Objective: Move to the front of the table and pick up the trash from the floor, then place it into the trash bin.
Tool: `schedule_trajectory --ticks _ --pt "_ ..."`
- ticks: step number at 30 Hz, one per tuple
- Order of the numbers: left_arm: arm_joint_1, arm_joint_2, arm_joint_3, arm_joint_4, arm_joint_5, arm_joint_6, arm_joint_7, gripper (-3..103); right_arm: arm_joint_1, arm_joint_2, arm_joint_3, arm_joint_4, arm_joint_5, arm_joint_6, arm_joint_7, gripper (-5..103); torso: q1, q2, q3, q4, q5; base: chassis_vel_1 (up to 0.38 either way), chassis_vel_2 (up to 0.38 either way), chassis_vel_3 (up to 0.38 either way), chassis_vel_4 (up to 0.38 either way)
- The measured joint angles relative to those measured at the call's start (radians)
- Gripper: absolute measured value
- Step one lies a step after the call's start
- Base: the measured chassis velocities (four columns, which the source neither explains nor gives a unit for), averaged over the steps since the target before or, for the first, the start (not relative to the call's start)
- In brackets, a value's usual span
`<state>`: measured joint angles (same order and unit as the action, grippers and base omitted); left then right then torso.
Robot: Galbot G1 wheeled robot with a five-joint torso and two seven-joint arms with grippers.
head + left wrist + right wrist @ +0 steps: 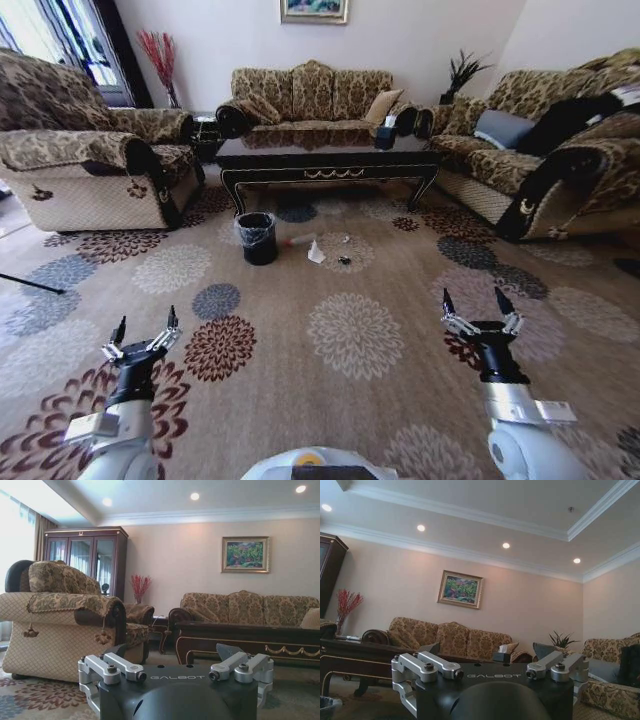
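Mostly floor (400,270): beige carpet with round flower medallions, running from the robot out to the sofas. Dark glossy table (325,155) sits far ahead, centre of the room, long axis running left-right across the head view, gold trim on the front apron, curved legs. A small dark tissue box (386,135) rests on that surface near its right end.

Trash bin (258,238) stands upright on the carpet in front of the table's left end, mouth up, black with a crinkly clear liner folded over the rim; contents cannot be made out.

Trash lies just right of the bin, on the carpet, well apart from both arms: a clear bottle (299,241) on its side, long axis roughly left-right, one end toward the bin; which end has the cap, cannot tell. Crumpled white paper (316,252) just right of it, then a small dark bit (344,260) and a tiny white scrap (346,239) nearby.

Left end effector (144,334) is low at left, fingers spread, holding nothing, pointing up and forward. Right end effector (479,309) is low at right, fingers likewise spread and holding nothing.
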<state>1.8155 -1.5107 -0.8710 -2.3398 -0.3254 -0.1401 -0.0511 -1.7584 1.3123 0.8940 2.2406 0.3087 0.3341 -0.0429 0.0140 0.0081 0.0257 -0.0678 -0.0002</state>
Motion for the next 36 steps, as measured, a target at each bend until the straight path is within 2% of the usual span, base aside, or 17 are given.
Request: schedule_trajectory --ticks 4,9,11,13,36 --pt "0.005 -0.002 -0.001 -0.003 0.002 -0.004 0.000 100 -0.009 -0.003 0.000 0.009 -0.008 -0.033 0.019 100 0.000 0.001 0.000 0.0000 0.0006 -0.265 0.246 0.258 -0.243" --pt "0.010 -0.004 -0.001 -0.009 0.003 -0.007 0.001 100 -0.022 -0.009 0.002 0.023 -0.028 -0.077 0.027 100 0.000 0.001 0.001 -0.0002 -0.0003 -0.255 0.254 0.260 -0.255" --pt "0.011 -0.004 -0.001 -0.010 0.003 -0.007 0.001 100 -0.026 -0.011 0.002 0.026 -0.035 -0.093 0.026 100 0.000 0.001 0.001 0.0000 0.0007 -0.225 0.261 0.230 -0.273" --pt "0.011 -0.004 -0.002 -0.010 0.003 -0.008 0.002 100 -0.027 -0.013 0.001 0.030 -0.038 -0.102 0.022 100 0.000 0.001 0.001 0.0001 -0.0001 -0.218 0.241 0.243 -0.239" --pt "0.012 -0.001 -0.004 -0.009 0.000 -0.014 0.003 100 -0.028 -0.006 -0.007 0.026 -0.057 -0.092 0.000 100 0.000 0.002 0.002 -0.0001 0.0004 -0.233 0.236 0.237 -0.238"
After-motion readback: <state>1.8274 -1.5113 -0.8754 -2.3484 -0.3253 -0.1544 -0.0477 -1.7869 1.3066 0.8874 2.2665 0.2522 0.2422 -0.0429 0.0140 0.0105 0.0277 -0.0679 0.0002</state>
